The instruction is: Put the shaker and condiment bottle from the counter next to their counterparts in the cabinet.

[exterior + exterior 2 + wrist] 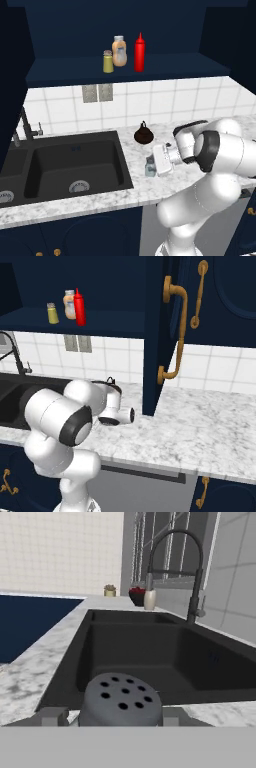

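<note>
Between my fingers (120, 718) sits the shaker (121, 699), upright on the bench (145, 190) beside the sink (75, 165); they flank its grey cap, but whether they clamp it I cannot tell.

We are in a rendered home kitchen: a speckled marble counter (127, 150) holds a black sink (75, 167) with a tall dark faucet (175, 572), white wall tiles (165, 102) run behind it, and navy cabinets (210, 316) carry brass handles (175, 331).
</note>
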You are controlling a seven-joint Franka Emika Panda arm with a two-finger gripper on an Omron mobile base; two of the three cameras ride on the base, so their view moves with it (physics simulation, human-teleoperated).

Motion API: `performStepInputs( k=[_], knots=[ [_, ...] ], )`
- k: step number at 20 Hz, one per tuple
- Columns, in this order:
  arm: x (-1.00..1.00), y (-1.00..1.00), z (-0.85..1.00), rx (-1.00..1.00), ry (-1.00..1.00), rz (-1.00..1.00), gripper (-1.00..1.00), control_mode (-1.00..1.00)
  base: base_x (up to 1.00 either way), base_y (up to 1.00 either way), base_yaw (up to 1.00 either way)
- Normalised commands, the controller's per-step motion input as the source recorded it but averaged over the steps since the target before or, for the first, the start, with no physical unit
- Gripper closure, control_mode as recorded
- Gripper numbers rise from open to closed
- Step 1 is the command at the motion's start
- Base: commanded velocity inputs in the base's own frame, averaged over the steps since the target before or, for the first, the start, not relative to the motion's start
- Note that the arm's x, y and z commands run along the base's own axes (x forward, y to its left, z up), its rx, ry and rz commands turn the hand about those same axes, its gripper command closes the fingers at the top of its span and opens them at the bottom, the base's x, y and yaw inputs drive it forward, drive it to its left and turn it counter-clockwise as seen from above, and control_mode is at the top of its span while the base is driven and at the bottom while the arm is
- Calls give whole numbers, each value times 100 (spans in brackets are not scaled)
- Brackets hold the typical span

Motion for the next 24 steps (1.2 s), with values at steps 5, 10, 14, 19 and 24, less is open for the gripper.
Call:
performStepInputs(
  k=[5,10,14,19,24],
  knots=[
    [0,0,68,5,3,-4,100,-100,0,0,0],
    [-2,7,81,1,1,-5,100,-100,0,0,0],
    [-10,40,56,0,0,-5,100,-100,0,0,0],
    [-15,51,37,0,1,-7,100,-100,0,0,0],
    [-53,39,38,9,0,-23,100,-100,0,0,0]
  ],
)
